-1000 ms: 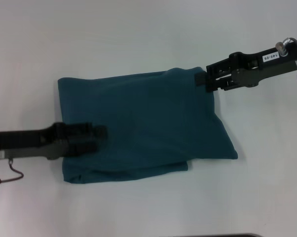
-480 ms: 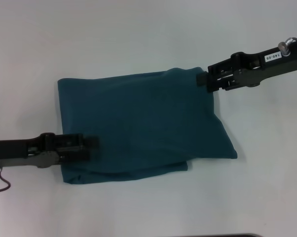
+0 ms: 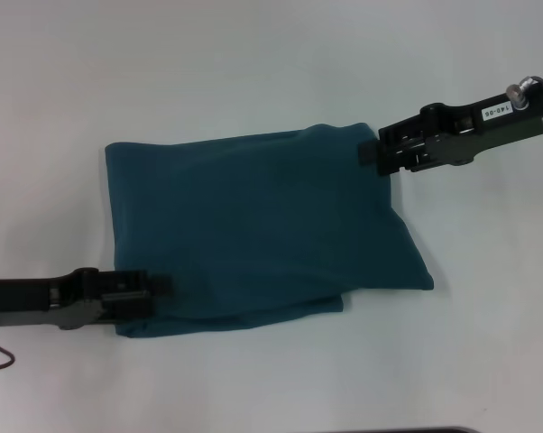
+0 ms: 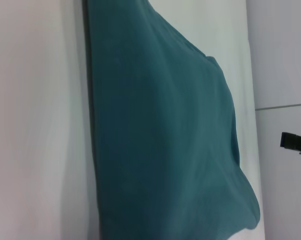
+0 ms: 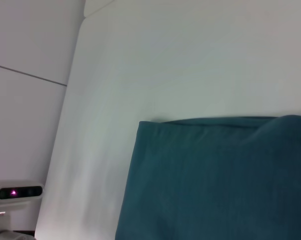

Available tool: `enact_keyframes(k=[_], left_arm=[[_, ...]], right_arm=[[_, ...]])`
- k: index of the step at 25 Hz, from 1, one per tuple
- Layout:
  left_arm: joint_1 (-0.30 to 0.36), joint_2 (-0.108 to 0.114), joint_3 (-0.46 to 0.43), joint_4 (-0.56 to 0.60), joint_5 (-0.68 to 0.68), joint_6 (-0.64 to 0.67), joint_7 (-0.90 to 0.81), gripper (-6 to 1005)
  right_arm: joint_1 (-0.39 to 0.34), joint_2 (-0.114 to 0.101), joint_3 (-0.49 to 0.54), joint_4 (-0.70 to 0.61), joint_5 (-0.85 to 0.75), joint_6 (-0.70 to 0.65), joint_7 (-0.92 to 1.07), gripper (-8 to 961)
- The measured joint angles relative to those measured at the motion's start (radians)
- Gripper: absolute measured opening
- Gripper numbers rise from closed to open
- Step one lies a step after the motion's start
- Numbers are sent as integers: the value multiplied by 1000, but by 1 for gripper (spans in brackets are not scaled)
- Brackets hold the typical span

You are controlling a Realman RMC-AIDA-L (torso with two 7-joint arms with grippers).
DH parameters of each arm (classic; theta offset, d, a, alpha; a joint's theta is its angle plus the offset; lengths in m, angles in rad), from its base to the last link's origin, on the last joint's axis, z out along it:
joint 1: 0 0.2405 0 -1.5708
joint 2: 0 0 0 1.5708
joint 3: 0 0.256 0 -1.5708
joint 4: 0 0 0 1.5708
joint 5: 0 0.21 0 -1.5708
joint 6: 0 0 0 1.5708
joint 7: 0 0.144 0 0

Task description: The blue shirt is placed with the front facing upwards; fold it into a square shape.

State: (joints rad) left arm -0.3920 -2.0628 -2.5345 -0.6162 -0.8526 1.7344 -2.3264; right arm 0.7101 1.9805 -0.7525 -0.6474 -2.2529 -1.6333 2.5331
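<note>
Lying folded on the white table (image 3: pixel 253 72), the blue shirt (image 3: pixel 262 234) is seen as a roughly rectangular bundle with a plain, soft, matte teal surface; no lettering is shown. A lower layer is exposed along the near edge and juts out at the near left corner. The left gripper (image 3: pixel 159 289) is placed low at the shirt's near left corner, over the fabric edge; whether its fingers are spread or closed cannot be told. The right gripper (image 3: pixel 372 152) is positioned at the far right corner, touching the cloth's edge, and its finger state cannot be told either.
</note>
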Motion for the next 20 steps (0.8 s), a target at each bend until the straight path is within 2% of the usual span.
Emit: enact_keyframes(k=[3,6,8,12,16,20], left_arm=[[4,8,-14,-8,-11,62,45,803],[8,23,-97,-10,-53,188,146,804],[7,26,-130,-10,-59,211,155,804],[-9,17,-131,1,-59,202,108,804],[-21,5,-145,1,-60,178,53,804],[-14,17,-213,-5,-60,148,16,804]], right_arm=[[-2,-2,2,0,6,-8,-26,523],[-2,-1,8,0,51,-40,-103,523],[-2,4,9,0,84,-61,-147,522],[8,34,3,31,96,-65,-164,522],[48,51,-7,153,88,-58,-157,522],[74,62,-58,220,61,-51,-107,522]])
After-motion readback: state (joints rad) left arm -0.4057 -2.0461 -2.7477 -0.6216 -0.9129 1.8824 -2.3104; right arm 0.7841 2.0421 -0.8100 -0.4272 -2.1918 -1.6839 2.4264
